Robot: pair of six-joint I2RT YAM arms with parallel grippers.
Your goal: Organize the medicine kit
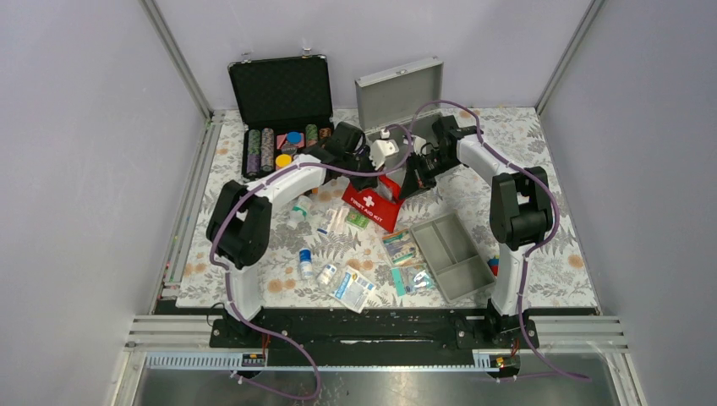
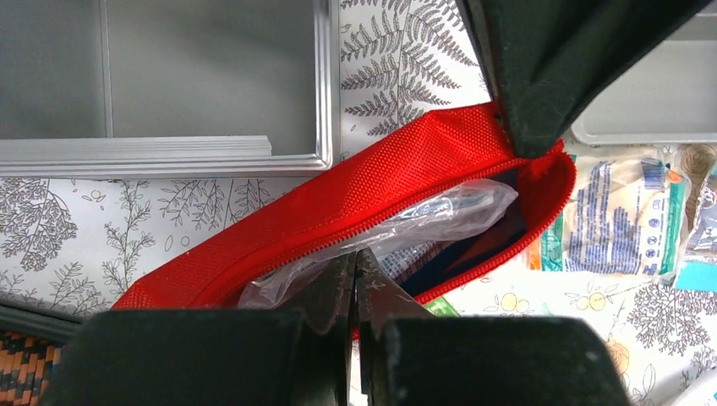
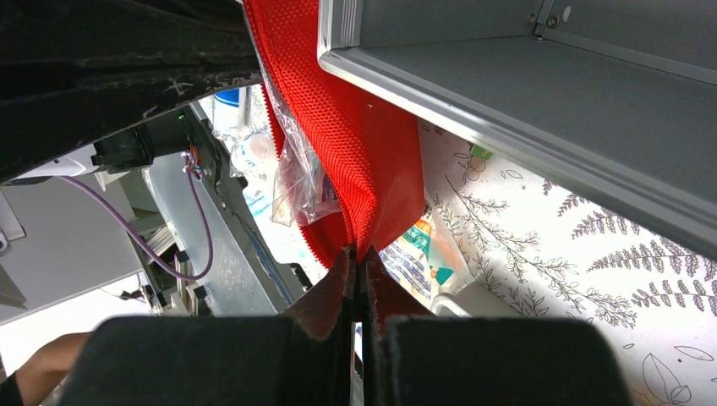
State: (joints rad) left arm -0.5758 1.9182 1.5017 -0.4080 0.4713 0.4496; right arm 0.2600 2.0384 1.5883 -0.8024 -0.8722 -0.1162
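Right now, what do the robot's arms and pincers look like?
The left arm and right arm match: white links, chunky black joints, a purple cable looping along each. The left pincer and right pincer have dark tapering fingers on black blocks.

The medicine kit [image 2: 211, 76] is grey metal, matt inside, with bright brushed aluminium rims. The red pouch [image 2: 380, 182] is coarse woven cloth edged by a zip. The clear bag [image 2: 448, 211] inside is glossy, crinkled plastic film. The divided tray [image 1: 452, 254] looks like matt grey plastic. A smooth fern-printed sheet covers the worktop [image 2: 397, 76].
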